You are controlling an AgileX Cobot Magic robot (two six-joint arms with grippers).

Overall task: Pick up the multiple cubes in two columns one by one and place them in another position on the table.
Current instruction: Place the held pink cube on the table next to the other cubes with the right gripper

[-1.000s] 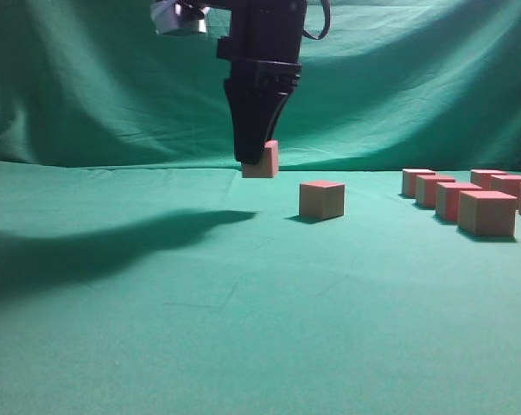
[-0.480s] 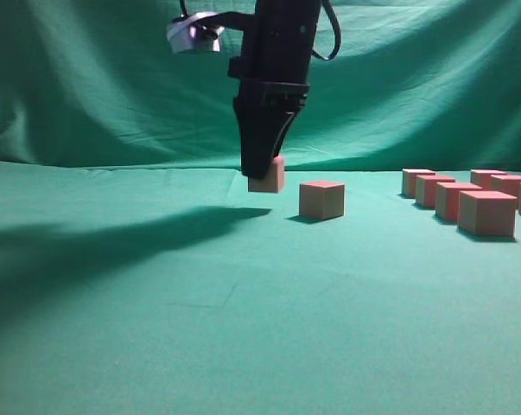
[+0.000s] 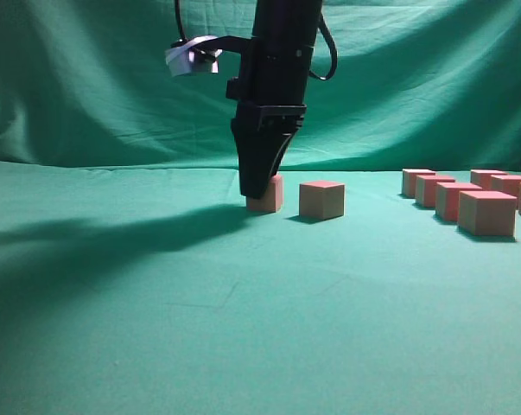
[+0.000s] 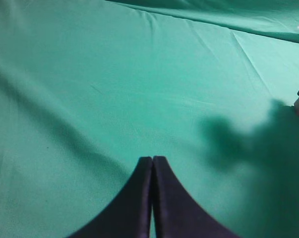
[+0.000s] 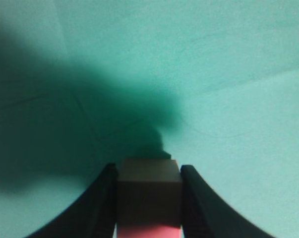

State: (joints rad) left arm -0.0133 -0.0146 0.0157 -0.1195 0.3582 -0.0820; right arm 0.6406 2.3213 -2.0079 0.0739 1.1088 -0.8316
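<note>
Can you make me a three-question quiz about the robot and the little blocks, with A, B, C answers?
1. Where is the cube in the right pincer?
A. just left of a lone cube
B. in the far-right group
C. on top of another cube

2. What colour is the table?
A. blue
B. green
C. white

3. How is the left pincer?
A. wide open
B. holding a cube
C. shut, empty

Answers: 1 A, the lone cube sits just to its right. 2 B, green cloth covers it. 3 C, its tips meet with nothing between.

held cube (image 3: 266,194) left of lone cube (image 3: 321,200), cubes (image 3: 472,201) right
</note>
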